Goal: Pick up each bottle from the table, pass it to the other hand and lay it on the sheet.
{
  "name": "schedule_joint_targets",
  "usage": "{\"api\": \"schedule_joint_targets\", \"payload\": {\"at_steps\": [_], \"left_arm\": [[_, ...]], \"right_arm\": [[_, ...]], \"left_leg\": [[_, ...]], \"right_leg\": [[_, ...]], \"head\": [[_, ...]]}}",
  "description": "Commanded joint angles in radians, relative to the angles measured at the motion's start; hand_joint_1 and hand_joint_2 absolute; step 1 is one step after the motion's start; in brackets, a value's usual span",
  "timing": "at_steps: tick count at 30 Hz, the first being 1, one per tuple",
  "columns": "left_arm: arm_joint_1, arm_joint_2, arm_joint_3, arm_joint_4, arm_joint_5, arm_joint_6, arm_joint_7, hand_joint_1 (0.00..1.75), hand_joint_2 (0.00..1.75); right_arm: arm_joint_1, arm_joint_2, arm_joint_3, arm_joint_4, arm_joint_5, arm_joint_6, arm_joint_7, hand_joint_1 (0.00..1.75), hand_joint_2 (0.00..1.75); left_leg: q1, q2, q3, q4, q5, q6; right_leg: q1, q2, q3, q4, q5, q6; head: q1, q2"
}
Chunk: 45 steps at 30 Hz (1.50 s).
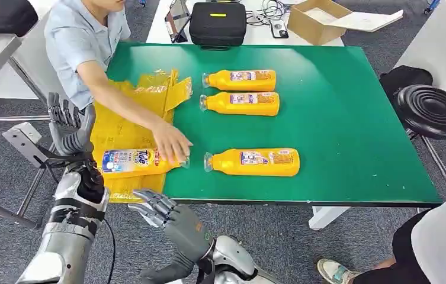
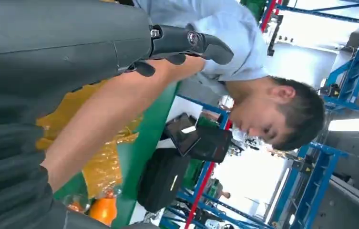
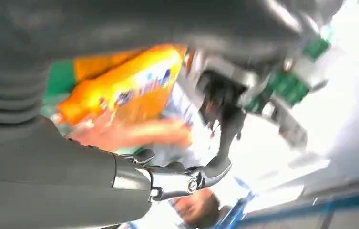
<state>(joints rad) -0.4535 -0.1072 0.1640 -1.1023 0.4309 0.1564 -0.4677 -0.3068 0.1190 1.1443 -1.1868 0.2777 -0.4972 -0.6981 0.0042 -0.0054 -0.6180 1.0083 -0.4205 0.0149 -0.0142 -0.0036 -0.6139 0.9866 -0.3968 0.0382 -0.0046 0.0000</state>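
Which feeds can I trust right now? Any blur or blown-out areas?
Head view: sharp and evenly lit, with the three bottles on the green table and the Tide bottle on the yellow sheet all clear. Left wrist view: fairly sharp, but windows behind the person are blown out. Right wrist view: heavy motion blur and white glare.

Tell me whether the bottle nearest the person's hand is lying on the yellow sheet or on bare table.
On the sheet. The Tide bottle lies on its side on the yellow sheet, its cap end under the person's hand.
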Motion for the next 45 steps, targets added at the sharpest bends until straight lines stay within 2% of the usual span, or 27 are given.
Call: {"api": "schedule_joint_targets", "payload": {"at_steps": [1, 2, 3, 5, 14, 16, 18, 20, 21, 26, 30, 33, 38, 42, 45], "left_arm": [[0.289, 0.01, 0.006, -0.347, 0.132, -0.077, 0.082, 0.0, 1.75], [0.331, 0.008, -0.005, -0.391, 0.139, -0.094, 0.09, 0.0, 1.75], [0.385, 0.006, -0.021, -0.443, 0.13, -0.104, 0.091, 0.0, 1.75], [0.433, 0.008, -0.048, -0.479, 0.106, -0.115, 0.085, 0.0, 1.75], [0.418, 0.011, -0.052, -0.465, 0.104, -0.115, 0.083, 0.0, 1.75], [0.425, 0.025, -0.076, -0.464, 0.054, -0.115, 0.068, 0.0, 1.75], [0.445, 0.03, -0.11, -0.467, -0.018, -0.109, 0.038, 0.0, 1.75], [0.449, 0.025, -0.154, -0.445, -0.046, -0.119, 0.035, 0.0, 1.75], [0.448, 0.024, -0.164, -0.437, -0.058, -0.117, 0.031, 0.0, 1.75], [0.417, 0.011, -0.232, -0.37, -0.083, -0.124, 0.02, 0.0, 1.75], [0.365, -0.001, -0.276, -0.312, -0.103, -0.128, 0.007, 0.0, 1.75], [0.327, -0.012, -0.299, -0.275, -0.106, -0.134, 0.009, 0.0, 1.75], [0.285, -0.021, -0.332, -0.233, -0.131, -0.12, 0.002, 0.0, 1.75], [0.279, -0.022, -0.338, -0.228, -0.137, -0.118, -0.001, 0.0, 1.75], [0.265, -0.022, -0.34, -0.228, -0.141, -0.115, -0.005, 0.0, 1.75]], "right_arm": [[0.222, -0.021, -0.457, -0.095, 0.023, -0.201, 0.0, 0.0, 1.75], [0.252, 0.004, -0.569, -0.103, 0.058, -0.201, 0.0, 0.0, 1.75], [0.266, 0.01, -0.652, -0.113, 0.056, -0.201, 0.0, 0.0, 1.75], [0.259, -0.015, -0.701, -0.11, 0.041, -0.2, 0.0, 0.0, 1.75], [0.259, -0.011, -0.699, -0.108, 0.043, -0.201, 0.0, 0.0, 1.75], [0.268, 0.015, -0.765, -0.104, 0.097, -0.201, 0.0, 0.0, 1.75], [0.255, 0.006, -0.814, -0.093, 0.123, -0.201, 0.0, 0.0, 1.75], [0.214, 0.0, -0.886, -0.036, 0.191, -0.201, 0.0, 0.0, 1.75], [0.197, -0.005, -0.892, -0.008, 0.189, -0.201, 0.0, 0.0, 1.75], [0.026, -0.025, -0.982, 0.233, 0.433, -0.201, 0.051, 0.0, 1.75], [-0.152, -0.042, -0.934, 0.511, 0.5, -0.184, 0.113, 0.0, 1.75], [-0.239, -0.038, -0.888, 0.65, 0.528, -0.15, 0.168, 0.0, 1.75], [-0.298, -0.031, -0.835, 0.755, 0.565, -0.087, 0.215, 0.0, 1.75], [-0.301, -0.031, -0.829, 0.764, 0.569, -0.081, 0.219, 0.0, 1.75], [-0.307, -0.028, -0.822, 0.791, 0.565, -0.033, 0.238, 0.0, 1.75]], "left_leg": [[0.0, 0.003, 0.006, -0.001, -0.003, 0.0], [-0.001, 0.003, 0.003, -0.002, -0.002, 0.0], [0.0, 0.004, 0.007, -0.001, -0.004, 0.0], [-0.001, 0.003, 0.003, -0.001, -0.004, -0.001], [0.0, 0.0, 0.001, -0.001, -0.003, -0.001], [0.0, 0.001, 0.004, -0.001, -0.004, -0.002], [0.0, 0.0, 0.005, -0.001, -0.004, -0.002], [0.0, 0.0, 0.002, -0.001, -0.003, -0.001], [0.0, 0.0, 0.005, -0.001, -0.004, -0.001], [0.0, 0.001, 0.006, -0.002, -0.003, -0.001], [-0.001, 0.001, 0.005, -0.002, -0.002, -0.001], [-0.001, 0.001, 0.004, -0.001, -0.001, 0.0], [-0.001, 0.0, 0.005, -0.001, -0.001, 0.0], [-0.001, 0.0, 0.005, 0.0, -0.001, 0.0], [-0.001, 0.0, 0.004, 0.0, -0.001, 0.0]], "right_leg": [[0.0, 0.002, 0.006, -0.002, -0.002, -0.001], [0.0, 0.003, 0.003, -0.002, -0.001, -0.001], [0.0, 0.004, 0.006, -0.002, -0.003, -0.001], [0.0, 0.002, 0.002, -0.001, -0.002, -0.001], [0.0, -0.001, 0.0, -0.002, -0.002, -0.002], [0.001, 0.0, 0.003, -0.001, -0.003, -0.003], [0.001, 0.0, 0.004, -0.001, -0.004, -0.003], [0.001, -0.001, 0.001, -0.002, -0.002, -0.002], [0.001, -0.001, 0.004, -0.002, -0.003, -0.002], [0.0, 0.0, 0.006, -0.003, -0.002, -0.002], [-0.001, 0.0, 0.004, -0.003, -0.001, -0.002], [-0.001, 0.0, 0.004, -0.003, 0.0, -0.002], [0.0, -0.001, 0.005, -0.002, -0.001, -0.001], [0.001, -0.001, 0.005, -0.001, -0.001, -0.001], [0.0, -0.001, 0.005, -0.001, -0.001, -0.001]], "head": [[0.0, 0.0], [0.0, 0.0], [0.0, 0.0], [0.0, 0.0], [0.0, 0.0], [0.0, 0.0], [0.0, 0.0], [0.0, 0.0], [0.0, 0.0], [0.0, 0.0], [0.0, 0.0], [0.0, 0.0], [0.0, 0.0], [0.0, 0.0], [0.0, 0.0]]}}
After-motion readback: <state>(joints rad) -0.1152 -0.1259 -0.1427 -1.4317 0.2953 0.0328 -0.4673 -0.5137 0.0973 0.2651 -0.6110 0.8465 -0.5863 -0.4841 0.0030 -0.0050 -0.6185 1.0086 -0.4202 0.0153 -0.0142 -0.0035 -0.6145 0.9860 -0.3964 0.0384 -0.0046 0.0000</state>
